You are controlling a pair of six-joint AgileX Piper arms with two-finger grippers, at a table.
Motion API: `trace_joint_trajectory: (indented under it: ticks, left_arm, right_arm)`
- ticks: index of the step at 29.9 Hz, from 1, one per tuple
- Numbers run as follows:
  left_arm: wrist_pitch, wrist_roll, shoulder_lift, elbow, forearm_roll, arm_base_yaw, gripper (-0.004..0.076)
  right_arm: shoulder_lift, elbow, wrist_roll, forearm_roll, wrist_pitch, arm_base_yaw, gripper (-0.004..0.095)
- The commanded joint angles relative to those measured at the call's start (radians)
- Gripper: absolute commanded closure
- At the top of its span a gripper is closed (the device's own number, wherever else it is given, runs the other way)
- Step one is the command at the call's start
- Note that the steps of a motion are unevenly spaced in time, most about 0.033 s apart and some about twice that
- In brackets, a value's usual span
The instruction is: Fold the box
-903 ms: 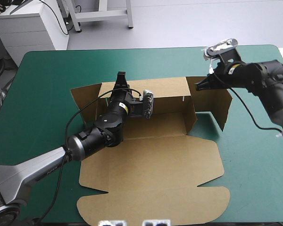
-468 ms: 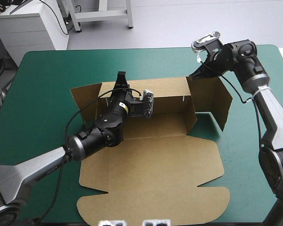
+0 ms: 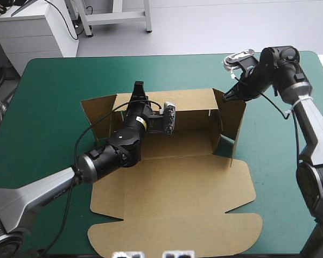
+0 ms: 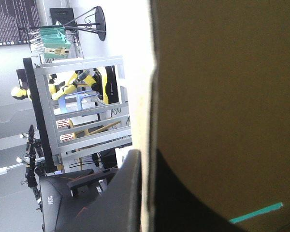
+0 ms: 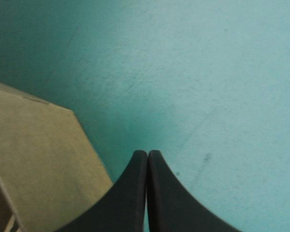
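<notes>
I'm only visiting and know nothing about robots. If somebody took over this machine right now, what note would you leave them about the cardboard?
Left gripper: shut on the far wall of the brown cardboard box, holding it upright.
Right gripper: shut, empty, tips at the outer face of the right side wall; contact unclear.
Box sits mid-table on the teal-green table cover, lid panel flat toward the near edge.
Done: far wall and right side wall raised.
Left: the left side flap splays outward; raise it, then tuck the walls.

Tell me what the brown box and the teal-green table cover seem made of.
The brown cut-sheet box looks like matte cardboard, going by its creased fold lines. The teal-green table cover is a smooth, dull sheet, perhaps rubber or vinyl; the look leaves it open.
</notes>
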Motion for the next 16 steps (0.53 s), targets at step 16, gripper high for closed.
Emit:
trace_joint_trajectory:
  ticks: [16]
  left_arm:
    - [0.005, -0.005, -0.031, -0.031, 0.022, -0.001, 0.0732]
  right_arm:
    - [-0.312, 0.367, -0.138, 0.201, -0.221, -0.003, 0.0917]
